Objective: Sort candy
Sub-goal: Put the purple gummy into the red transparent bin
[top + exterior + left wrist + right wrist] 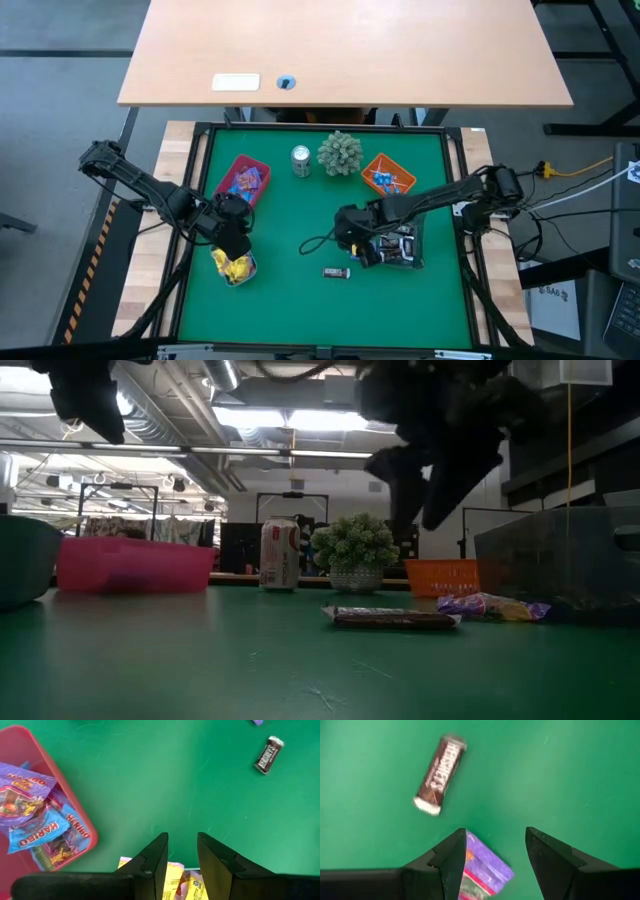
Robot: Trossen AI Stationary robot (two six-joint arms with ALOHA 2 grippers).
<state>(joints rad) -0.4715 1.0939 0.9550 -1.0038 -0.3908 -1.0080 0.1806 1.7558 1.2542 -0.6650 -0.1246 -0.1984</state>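
Observation:
A dark brown mini bar (335, 272) (439, 774) lies flat on the green mat near the front. A purple packet (482, 870) (490, 605) lies on the mat beside it. My right gripper (357, 248) (495, 855) hangs open above this packet, one finger on either side, clear of it. My left gripper (232, 240) (182, 855) stands open and empty over yellow packets (175, 880) in a clear tub (235, 268). A pink tray (243, 180) (75, 815) holds purple and blue packets. An orange tray (388, 175) holds small blue pieces.
A silver can (301, 160) and a green spiky plant ball (340, 152) stand at the mat's far edge between the two trays. A clear tub (402, 245) with dark pieces sits right of my right gripper. Bare mat lies in the middle and along the near edge.

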